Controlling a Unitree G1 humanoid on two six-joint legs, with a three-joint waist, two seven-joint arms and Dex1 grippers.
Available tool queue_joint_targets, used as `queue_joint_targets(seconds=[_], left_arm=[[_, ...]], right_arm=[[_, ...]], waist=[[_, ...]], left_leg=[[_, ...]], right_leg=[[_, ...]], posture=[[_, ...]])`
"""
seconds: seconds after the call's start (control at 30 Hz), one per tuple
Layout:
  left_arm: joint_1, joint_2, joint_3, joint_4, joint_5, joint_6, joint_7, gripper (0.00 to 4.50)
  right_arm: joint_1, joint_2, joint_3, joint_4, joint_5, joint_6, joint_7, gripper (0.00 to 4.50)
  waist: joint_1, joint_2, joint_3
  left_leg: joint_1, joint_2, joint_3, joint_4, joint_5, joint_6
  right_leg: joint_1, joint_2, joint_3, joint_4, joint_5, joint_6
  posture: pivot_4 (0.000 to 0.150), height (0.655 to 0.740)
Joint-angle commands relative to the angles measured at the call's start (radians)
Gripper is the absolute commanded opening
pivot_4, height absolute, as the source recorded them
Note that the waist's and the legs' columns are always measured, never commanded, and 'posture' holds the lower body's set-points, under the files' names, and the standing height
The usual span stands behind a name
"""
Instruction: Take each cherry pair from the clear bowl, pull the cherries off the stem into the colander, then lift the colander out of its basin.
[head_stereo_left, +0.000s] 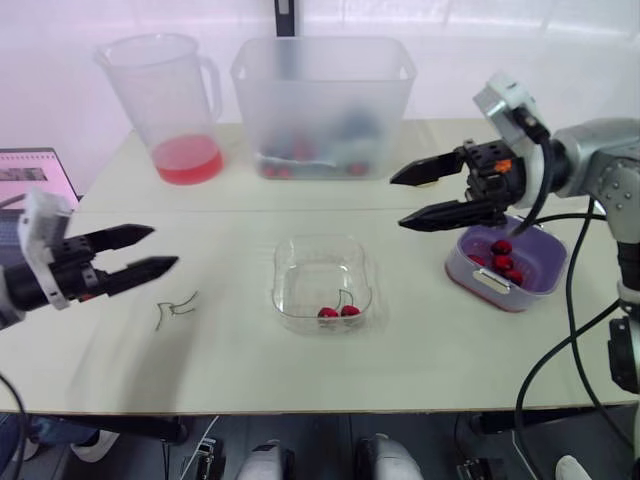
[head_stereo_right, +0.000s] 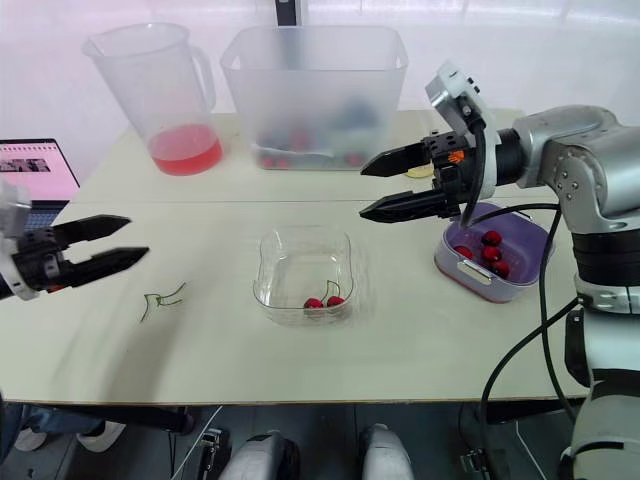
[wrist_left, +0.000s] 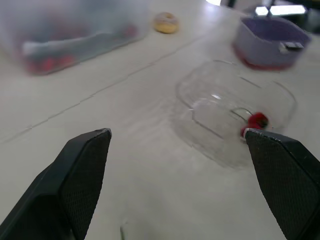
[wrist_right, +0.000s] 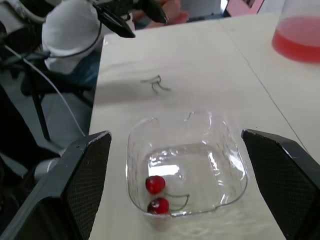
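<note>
One cherry pair (head_stereo_left: 338, 312) is lying in the clear bowl (head_stereo_left: 300, 262), at the bowl's near edge, the two red fruits side by side and joined by a thin green stem. The bowl is sitting at the middle of the pale table (head_stereo_left: 420, 350). To its right, well apart, the purple colander (head_stereo_left: 550, 250) is resting in its basin (wrist_left: 255, 65), whose reddish lower edge is showing beneath it; several loose cherries (head_stereo_left: 503, 258) are lying inside the colander.

The right gripper (head_stereo_left: 398, 202) is hovering above the table between the bowl and the colander, its fingers spread wide and holding nothing, pointing toward the robot's left. The left gripper (head_stereo_left: 160, 248) is hanging over the table's left side, well apart from the bowl, its fingers likewise parted and empty, pointing toward the bowl. Just in front of it, a few bare green stems (head_stereo_left: 175, 308) are lying on the tabletop.

Along the far side of the table, a clear pitcher (head_stereo_left: 170, 105) with red liquid at its bottom is standing on the left, and beside it a large frosted bin (head_stereo_left: 322, 105) is holding red items, too blurred through its wall to tell. A small round yellowish object (head_stereo_right: 420, 171) is lying right of the bin. A laptop (head_stereo_left: 35, 180) with its screen lit is standing off the table's left edge.
</note>
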Motion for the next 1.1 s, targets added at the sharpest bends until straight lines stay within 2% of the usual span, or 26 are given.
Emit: queue_joint_targets(seconds=[0.03,0.17,0.27,0.4,0.63,0.9,1.1], left_arm=[[0.02,0.022,0.02,-0.135,-0.066,0.034,-0.046,4.48],[0.061,-0.001,0.026,-0.213,-0.077,0.04,-0.036,4.48],[0.061,-0.035,0.019,-0.229,-0.084,0.039,-0.003,4.48],[0.08,-0.058,0.006,-0.23,-0.074,0.034,0.003,4.48],[0.1,-0.08,-0.035,-0.23,-0.025,-0.002,0.008,4.48],[0.12,-0.089,-0.026,-0.243,-0.025,-0.008,0.003,4.48],[0.13,-0.088,-0.031,-0.246,-0.009,-0.017,0.006,4.48]], right_arm=[[-0.037,-0.009,0.019,-0.038,-0.023,-0.012,0.016,4.5],[-0.05,0.02,0.098,-0.085,-0.138,-0.077,-0.054,4.5],[-0.115,0.035,0.239,-0.067,-0.279,-0.035,-0.1,4.5],[-0.212,0.114,0.354,-0.031,-0.307,0.009,-0.023,4.5],[-0.254,0.3,0.586,0.059,-0.434,0.043,-0.015,4.5],[-0.249,0.378,0.701,0.101,-0.508,0.079,-0.011,4.5],[-0.224,0.394,0.802,0.09,-0.598,-0.011,0.006,4.5]], waist=[[-0.008,0.0,0.0],[-0.014,0.0,0.0],[-0.012,0.001,0.0],[-0.011,0.001,0.0],[-0.011,0.0,0.0],[-0.013,0.0,0.0],[-0.013,0.0,0.0]], left_leg=[[0.0,0.0,0.0,0.0,0.0,0.0],[0.0,0.0,0.0,0.0,0.0,0.0],[0.0,0.001,0.0,0.0,0.0,0.0],[0.0,0.0,0.0,0.0,0.0,0.0],[-0.001,0.0,0.0,0.001,0.0,0.001],[-0.003,-0.001,0.0,0.001,0.0,0.001],[-0.002,-0.001,0.0,0.001,0.0,0.001]], right_leg=[[0.0,0.0,0.0,0.0,0.0,0.0],[-0.001,0.0,0.0,0.001,0.0,0.0],[-0.001,0.001,0.0,0.001,0.0,0.0],[-0.002,0.001,0.001,0.001,0.0,0.0],[-0.002,0.001,0.001,0.002,0.0,0.0],[-0.004,0.001,0.0,0.002,0.0,0.0],[-0.004,0.001,0.0,0.002,0.0,0.0]], posture=[[0.15,0.6886],[0.15,0.6886],[0.15,0.6886],[0.15,0.6886],[0.15,0.6886],[0.15,0.6886],[0.15,0.6886]])
